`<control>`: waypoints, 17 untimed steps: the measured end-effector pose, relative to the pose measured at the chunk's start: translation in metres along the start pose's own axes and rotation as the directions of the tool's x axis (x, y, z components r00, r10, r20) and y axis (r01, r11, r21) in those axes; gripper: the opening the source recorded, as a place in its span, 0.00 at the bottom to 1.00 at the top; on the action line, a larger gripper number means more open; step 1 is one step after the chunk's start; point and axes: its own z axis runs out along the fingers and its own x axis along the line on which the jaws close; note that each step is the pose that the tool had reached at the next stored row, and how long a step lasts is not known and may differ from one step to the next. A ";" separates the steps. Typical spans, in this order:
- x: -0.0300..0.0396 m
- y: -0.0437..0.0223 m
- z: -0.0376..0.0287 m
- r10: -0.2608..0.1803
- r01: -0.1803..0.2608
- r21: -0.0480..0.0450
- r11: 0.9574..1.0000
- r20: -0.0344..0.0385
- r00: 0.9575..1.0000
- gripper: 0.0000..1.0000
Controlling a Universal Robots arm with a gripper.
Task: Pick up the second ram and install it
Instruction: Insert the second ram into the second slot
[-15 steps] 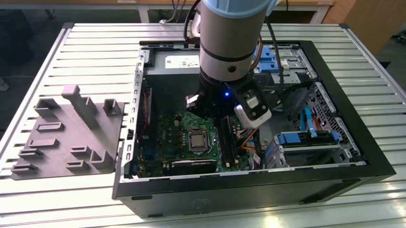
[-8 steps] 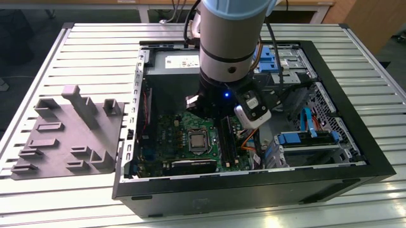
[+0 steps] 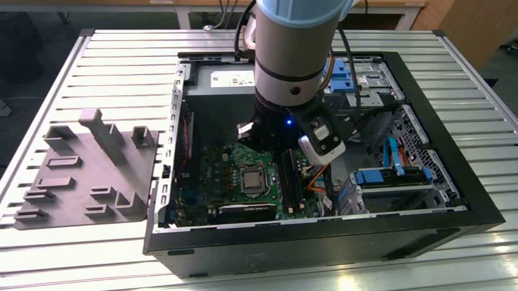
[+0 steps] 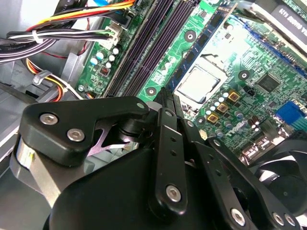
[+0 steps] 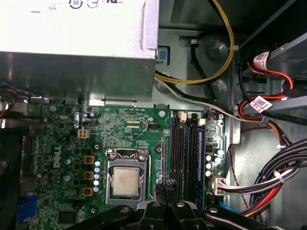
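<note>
Just beside the CPU (image 5: 125, 182), on its side facing the RAM slots (image 5: 184, 153), the second ram (image 4: 169, 98) sits edge-on in the hand (image 4: 171, 114). The hand is pinched together on it, as far as I can judge; the stick is mostly in view, though the grip is a read, not a certainty.

To do this step well: keep the stick parallel w/ the slot rows, line the notch up w/ the slot key, and lower straight, no tilt. Press evenly along the length so both end latches catch. The cable bundle (image 5: 268, 187) lies beyond the slots from the CPU, so approach from the CPU side.

Looks: thin, dark, flat, narrow; labels can't be made out here. One slot, the farthest from the CPU, carries a blue-edged stick (image 5: 201, 148), prob. a module already seated. The empty ones lie between it and the CPU on the green motherboard (image 5: 139, 129).
</note>
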 end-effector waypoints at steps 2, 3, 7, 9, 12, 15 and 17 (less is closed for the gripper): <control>0.0000 0.0000 0.0005 0.000 0.000 0.000 1.000 0.000 1.000 0.11; 0.0000 -0.0001 0.0008 0.000 0.000 0.000 1.000 0.000 1.000 0.11; 0.0000 -0.0001 0.0017 0.000 0.000 -0.001 1.000 0.000 1.000 0.11; 0.0001 -0.0002 0.0022 0.000 0.000 -0.001 1.000 0.000 1.000 0.11; 0.0001 -0.0002 0.0029 0.000 0.000 -0.001 1.000 0.000 1.000 0.11; 0.0001 -0.0003 0.0034 0.000 0.000 -0.001 1.000 0.000 1.000 0.11; 0.0001 -0.0003 0.0038 0.000 0.000 -0.001 1.000 0.000 1.000 0.11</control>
